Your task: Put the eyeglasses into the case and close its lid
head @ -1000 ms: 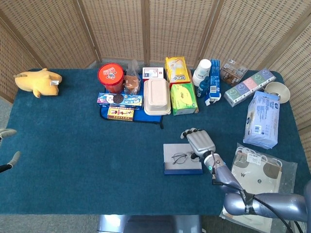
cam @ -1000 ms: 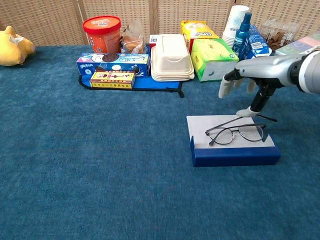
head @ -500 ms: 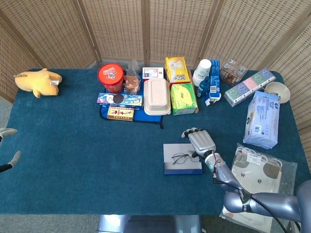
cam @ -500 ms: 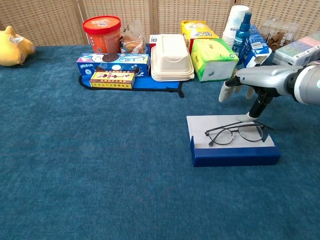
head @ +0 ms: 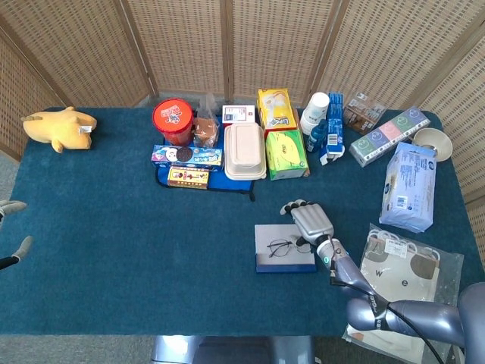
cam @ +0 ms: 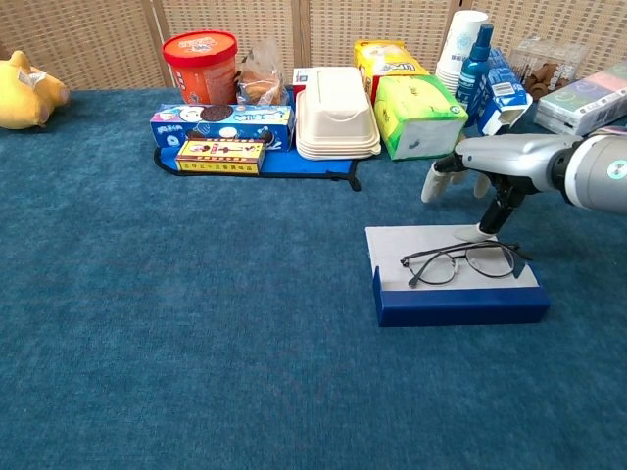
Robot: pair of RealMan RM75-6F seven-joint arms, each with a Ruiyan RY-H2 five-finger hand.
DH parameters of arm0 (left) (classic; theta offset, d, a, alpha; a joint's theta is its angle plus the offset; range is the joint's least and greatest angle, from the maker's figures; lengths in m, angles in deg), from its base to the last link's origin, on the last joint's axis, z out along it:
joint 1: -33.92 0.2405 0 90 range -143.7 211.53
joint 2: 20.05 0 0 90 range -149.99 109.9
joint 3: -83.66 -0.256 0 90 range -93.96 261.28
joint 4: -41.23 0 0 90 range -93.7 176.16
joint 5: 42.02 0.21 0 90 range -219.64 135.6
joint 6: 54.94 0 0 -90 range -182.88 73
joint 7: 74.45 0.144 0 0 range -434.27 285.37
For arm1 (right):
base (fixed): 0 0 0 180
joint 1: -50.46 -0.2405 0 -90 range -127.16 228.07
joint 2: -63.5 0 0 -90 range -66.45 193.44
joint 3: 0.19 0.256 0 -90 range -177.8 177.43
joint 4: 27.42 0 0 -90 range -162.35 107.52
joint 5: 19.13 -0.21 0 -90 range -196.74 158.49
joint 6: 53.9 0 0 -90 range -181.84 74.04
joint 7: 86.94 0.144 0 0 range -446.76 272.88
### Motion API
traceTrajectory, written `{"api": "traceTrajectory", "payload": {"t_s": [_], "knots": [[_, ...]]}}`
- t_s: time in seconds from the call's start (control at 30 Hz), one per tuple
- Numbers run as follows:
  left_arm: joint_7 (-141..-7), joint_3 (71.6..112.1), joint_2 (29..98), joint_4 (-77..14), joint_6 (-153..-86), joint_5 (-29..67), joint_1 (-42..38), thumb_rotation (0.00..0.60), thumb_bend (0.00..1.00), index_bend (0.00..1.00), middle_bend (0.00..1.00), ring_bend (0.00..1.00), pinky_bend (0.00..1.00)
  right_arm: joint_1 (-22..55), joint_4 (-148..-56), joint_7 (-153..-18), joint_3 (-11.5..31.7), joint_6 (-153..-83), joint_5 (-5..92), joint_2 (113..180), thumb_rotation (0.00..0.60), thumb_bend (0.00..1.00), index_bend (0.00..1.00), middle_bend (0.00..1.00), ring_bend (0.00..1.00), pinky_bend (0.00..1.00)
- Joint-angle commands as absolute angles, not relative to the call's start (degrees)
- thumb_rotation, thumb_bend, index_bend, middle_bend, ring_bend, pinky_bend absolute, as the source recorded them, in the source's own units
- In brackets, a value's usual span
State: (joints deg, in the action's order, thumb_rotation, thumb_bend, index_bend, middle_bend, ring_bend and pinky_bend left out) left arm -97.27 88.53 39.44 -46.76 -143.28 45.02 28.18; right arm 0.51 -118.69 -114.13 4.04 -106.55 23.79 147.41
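The thin-framed eyeglasses (head: 283, 246) (cam: 460, 262) lie flat on the grey top of the blue case (head: 286, 265) (cam: 460, 305), which sits right of the table's middle. My right hand (head: 311, 221) (cam: 487, 162) hovers over the case's far right corner. Its fingers are spread and one fingertip (cam: 487, 231) points down just behind the frame, where it reaches the case top. It holds nothing. Only a few fingertips of my left hand (head: 14, 227) show at the left edge of the head view, apart and empty.
Behind the case stand a white clamshell box (cam: 336, 113), a green tissue pack (cam: 419, 116), snack boxes (cam: 221, 125), a red tub (cam: 201, 59) and bottles (cam: 477, 59). A yellow plush (head: 59, 127) lies far left. A bagged item (head: 402, 274) and a wipes pack (head: 409, 187) are at the right.
The right hand has lowered slightly toward the case's far edge. The eyeglasses have settled flatter on the case, their right temple lower than before.
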Motion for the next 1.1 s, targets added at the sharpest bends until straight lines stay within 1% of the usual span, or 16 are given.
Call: {"api": "traceTrajectory", "payload": {"t_s": [0.03, 0.23, 0.27, 0.3, 0.33, 0.37, 0.43, 0.5, 0.63, 0.83, 1.1], "knots": [[-97.6, 88.5, 39.5, -46.4, -143.3, 45.0, 28.3, 0.600, 0.31, 0.25, 0.28, 0.21, 0.14, -0.4, -119.2, -115.7, 4.6, -106.3, 23.5, 146.8, 0.600, 0.32, 0.25, 0.23, 0.17, 0.30], [-98.1, 88.5, 39.7, -45.8, -143.5, 44.8, 28.5, 0.600, 0.31, 0.25, 0.28, 0.21, 0.14, -2.6, -121.3, -120.4, 4.4, -105.5, 21.4, 144.4, 0.600, 0.29, 0.26, 0.23, 0.17, 0.30], [-98.2, 88.5, 39.8, -45.7, -143.5, 44.8, 28.5, 0.600, 0.31, 0.25, 0.28, 0.21, 0.14, -3.2, -121.7, -121.3, 4.3, -104.9, 20.5, 143.7, 0.600, 0.31, 0.26, 0.23, 0.16, 0.29], [-98.4, 88.5, 39.9, -45.6, -143.5, 44.7, 28.5, 0.600, 0.31, 0.25, 0.28, 0.21, 0.14, -3.8, -122.4, -122.1, 4.1, -103.7, 19.2, 142.9, 0.587, 0.34, 0.27, 0.23, 0.15, 0.28], [-98.4, 88.5, 40.0, -45.5, -143.5, 44.7, 28.5, 0.600, 0.31, 0.25, 0.28, 0.21, 0.14, -4.5, -123.0, -122.6, 4.1, -102.7, 17.8, 142.1, 0.557, 0.38, 0.28, 0.23, 0.15, 0.28], [-98.5, 88.5, 40.0, -45.4, -143.5, 44.7, 28.5, 0.600, 0.31, 0.25, 0.28, 0.21, 0.14, -5.1, -123.5, -123.0, 4.1, -102.0, 16.5, 141.5, 0.521, 0.40, 0.29, 0.23, 0.15, 0.28], [-98.6, 88.5, 40.1, -45.1, -143.4, 44.7, 28.5, 0.600, 0.31, 0.25, 0.28, 0.21, 0.14, -6.4, -124.9, -124.2, 3.7, -101.1, 13.5, 140.2, 0.397, 0.40, 0.31, 0.23, 0.15, 0.28], [-98.7, 88.5, 40.2, -45.0, -143.3, 44.7, 28.5, 0.600, 0.31, 0.25, 0.28, 0.21, 0.14, -7.1, -126.2, -124.8, 3.3, -101.5, 11.7, 139.6, 0.347, 0.39, 0.33, 0.24, 0.15, 0.28], [-98.8, 88.5, 40.3, -44.8, -143.1, 44.8, 28.3, 0.600, 0.31, 0.25, 0.28, 0.21, 0.14, -7.4, -128.3, -125.4, 2.3, -103.2, 9.8, 139.0, 0.339, 0.38, 0.35, 0.29, 0.19, 0.28], [-98.9, 88.5, 40.6, -44.6, -142.8, 44.9, 28.0, 0.600, 0.31, 0.25, 0.28, 0.21, 0.14, -6.8, -131.1, -125.4, 0.9, -106.3, 9.7, 138.3, 0.339, 0.38, 0.35, 0.30, 0.20, 0.28], [-99.0, 88.4, 40.9, -44.3, -142.6, 45.1, 27.8, 0.600, 0.31, 0.25, 0.28, 0.21, 0.14, -6.3, -131.9, -125.3, -0.2, -107.4, 9.1, 138.1, 0.342, 0.38, 0.35, 0.30, 0.20, 0.28]]}}
